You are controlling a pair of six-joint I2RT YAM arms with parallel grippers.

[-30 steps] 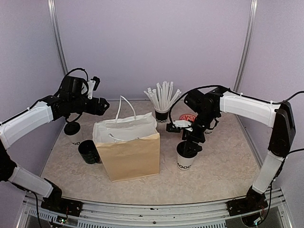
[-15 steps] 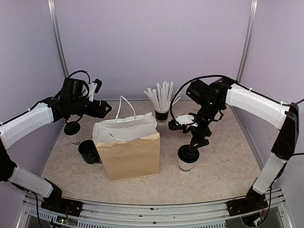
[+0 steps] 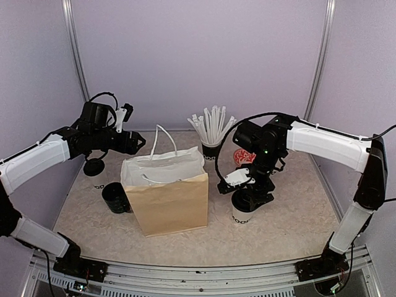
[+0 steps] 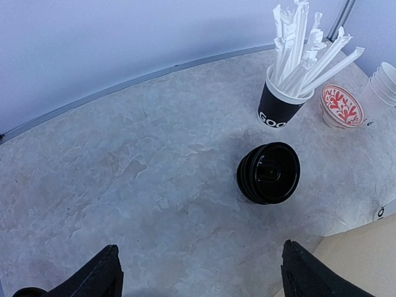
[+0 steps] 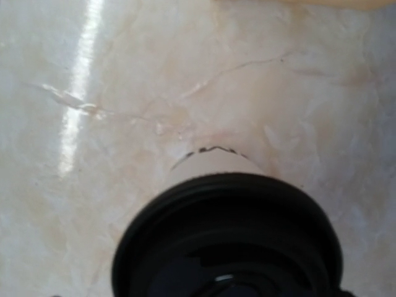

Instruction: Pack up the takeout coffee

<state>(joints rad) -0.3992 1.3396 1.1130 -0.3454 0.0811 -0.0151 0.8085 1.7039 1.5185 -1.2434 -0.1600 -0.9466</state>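
Note:
The takeout coffee [image 3: 241, 215] is a white paper cup with black lettering and a black lid, standing to the right of the brown paper bag [image 3: 166, 197]. My right gripper [image 3: 250, 197] hangs right over its lid, its dark fingers merging with the black lid. In the right wrist view the lid [image 5: 229, 238] fills the lower frame with the white cup wall [image 5: 213, 162] beyond, and no fingers show. My left gripper [image 3: 137, 139] hovers open at the back left, holding nothing; its two fingertips [image 4: 104, 272] stand wide apart over the bare table.
The bag stands open with white handles. A dark green mug [image 3: 115, 198] sits at the bag's left. Behind are a black cup of white straws [image 3: 210, 148], a red-patterned cup [image 3: 244, 156], a stack of black lids [image 4: 268, 173] and stacked white cups [image 4: 383, 86].
My right gripper lifted off the lidded cup, then came back down onto it, turned another way. The left arm has barely moved.

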